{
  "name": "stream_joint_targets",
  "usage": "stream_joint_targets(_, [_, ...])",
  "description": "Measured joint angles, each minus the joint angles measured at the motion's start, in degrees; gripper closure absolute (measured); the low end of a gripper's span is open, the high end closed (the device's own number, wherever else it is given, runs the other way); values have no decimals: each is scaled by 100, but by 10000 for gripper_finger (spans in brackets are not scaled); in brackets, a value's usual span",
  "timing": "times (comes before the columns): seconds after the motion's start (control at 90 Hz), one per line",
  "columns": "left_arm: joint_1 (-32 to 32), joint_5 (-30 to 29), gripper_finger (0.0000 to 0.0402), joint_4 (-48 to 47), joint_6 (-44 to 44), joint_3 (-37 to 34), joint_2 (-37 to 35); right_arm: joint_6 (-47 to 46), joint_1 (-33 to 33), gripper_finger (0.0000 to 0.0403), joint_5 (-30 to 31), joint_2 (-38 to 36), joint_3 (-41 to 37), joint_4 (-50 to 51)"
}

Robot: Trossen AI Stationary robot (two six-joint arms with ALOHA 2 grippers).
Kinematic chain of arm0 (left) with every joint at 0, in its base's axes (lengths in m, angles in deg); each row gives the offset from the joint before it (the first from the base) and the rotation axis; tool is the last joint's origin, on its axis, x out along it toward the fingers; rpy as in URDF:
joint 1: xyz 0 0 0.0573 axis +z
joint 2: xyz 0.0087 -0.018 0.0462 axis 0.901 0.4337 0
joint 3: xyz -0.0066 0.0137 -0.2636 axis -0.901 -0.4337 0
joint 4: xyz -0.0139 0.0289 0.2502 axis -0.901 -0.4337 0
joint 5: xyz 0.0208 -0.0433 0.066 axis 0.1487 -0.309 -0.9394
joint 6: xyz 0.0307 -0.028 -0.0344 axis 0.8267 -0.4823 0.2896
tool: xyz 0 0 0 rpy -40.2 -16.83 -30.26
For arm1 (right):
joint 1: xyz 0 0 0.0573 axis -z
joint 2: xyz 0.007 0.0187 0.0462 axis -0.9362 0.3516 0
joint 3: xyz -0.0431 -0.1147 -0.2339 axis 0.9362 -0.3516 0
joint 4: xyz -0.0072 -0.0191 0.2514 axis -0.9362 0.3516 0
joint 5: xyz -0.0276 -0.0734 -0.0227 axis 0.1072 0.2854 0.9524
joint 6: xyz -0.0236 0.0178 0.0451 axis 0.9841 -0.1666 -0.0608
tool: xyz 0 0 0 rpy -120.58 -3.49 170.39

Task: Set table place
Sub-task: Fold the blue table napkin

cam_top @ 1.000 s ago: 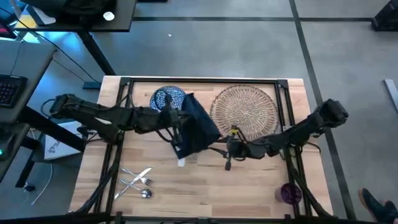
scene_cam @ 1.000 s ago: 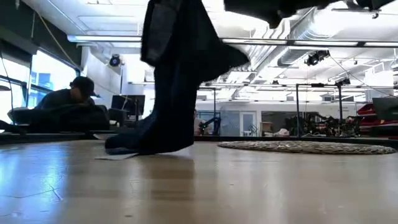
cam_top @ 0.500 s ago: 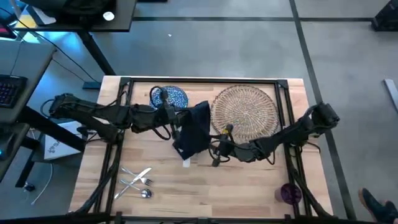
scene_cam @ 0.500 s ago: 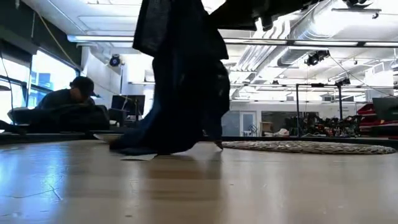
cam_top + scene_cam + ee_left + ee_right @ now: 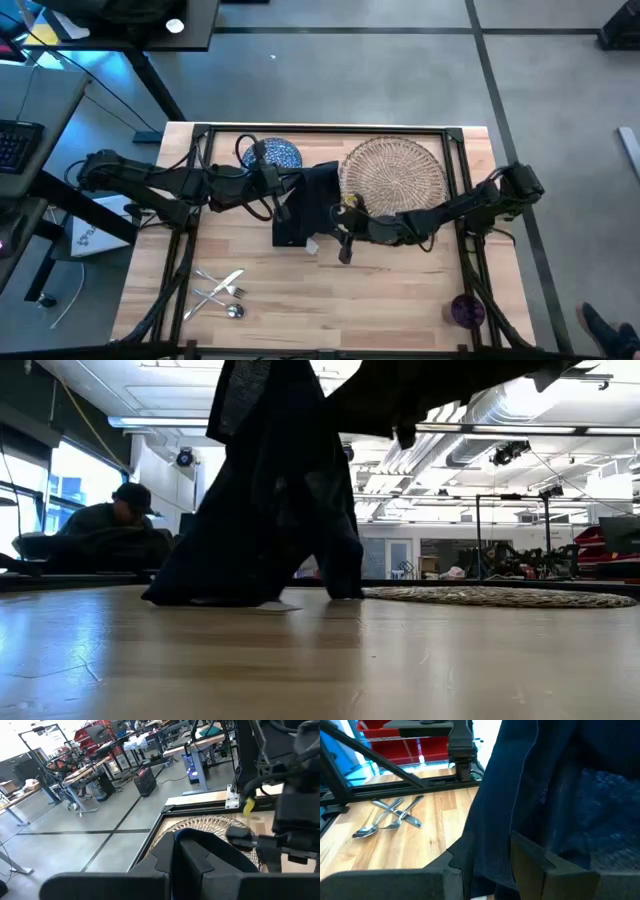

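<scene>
Just napkin between left tool and right tool — hanging.

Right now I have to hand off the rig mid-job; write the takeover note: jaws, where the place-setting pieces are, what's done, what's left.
Left gripper: shut on the napkin, holding it up with its lower edge trailing on the table.
Right gripper: at the napkin's near side, cloth between its jaws in its wrist view; grip not confirmed.
Placemat: far right, bare.
Plate: far left, off the mat.
Cutlery: near left, piled.
Cup: near right corner.
Done: nothing placed.
Left: lay napkin, plate onto mat, cutlery, cup.
</scene>
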Motion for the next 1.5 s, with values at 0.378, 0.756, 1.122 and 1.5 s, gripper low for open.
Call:
stream_joint_targets(0.378, [-13,98,401,133,-44,0,-210,549,335,284,-654,0,0,-53])
stream_joint_targets(0.756, [-22,204,401,263,-44,0,-230,495,683,151,-1721,292,0,-1060])
stream_joint_targets(1.122, [-20,-277,401,-55,-89,0,-372,580,626,277,-1897,730,0,-1684])
stream_joint_targets(1.5, [-15,-248,401,-114,-89,1,-491,1512,637,402,-1889,234,219,-1185])
